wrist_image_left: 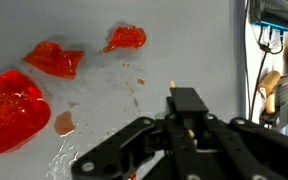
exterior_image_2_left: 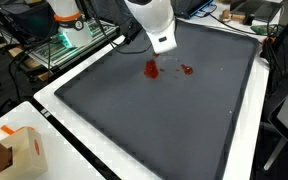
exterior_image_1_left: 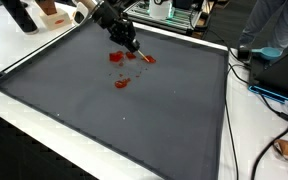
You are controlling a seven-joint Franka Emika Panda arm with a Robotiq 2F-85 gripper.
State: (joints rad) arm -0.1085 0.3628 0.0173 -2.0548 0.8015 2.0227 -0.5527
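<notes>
- The tool (wrist_image_left: 174,150) is being held low over the dark mat (exterior_image_1_left: 134,110), jaws looking drawn together around a thin stick (wrist_image_left: 173,100); whether it is truly clamped cannot be told.
- The red pieces (wrist_image_left: 54,60) are being seen ahead and off to one side of the stick tip in the wrist view, close but apart.
- A cardboard box (exterior_image_2_left: 19,150) and cables (exterior_image_1_left: 269,95) are being kept well clear on the tabletop (exterior_image_2_left: 74,150).

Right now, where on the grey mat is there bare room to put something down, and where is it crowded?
The grey mat is bare across its middle and the half away from the gripper, out to its raised black edge. It is crowded only near the gripper, where the red pieces lie scattered; the wrist view shows small crumbs among them.
</notes>
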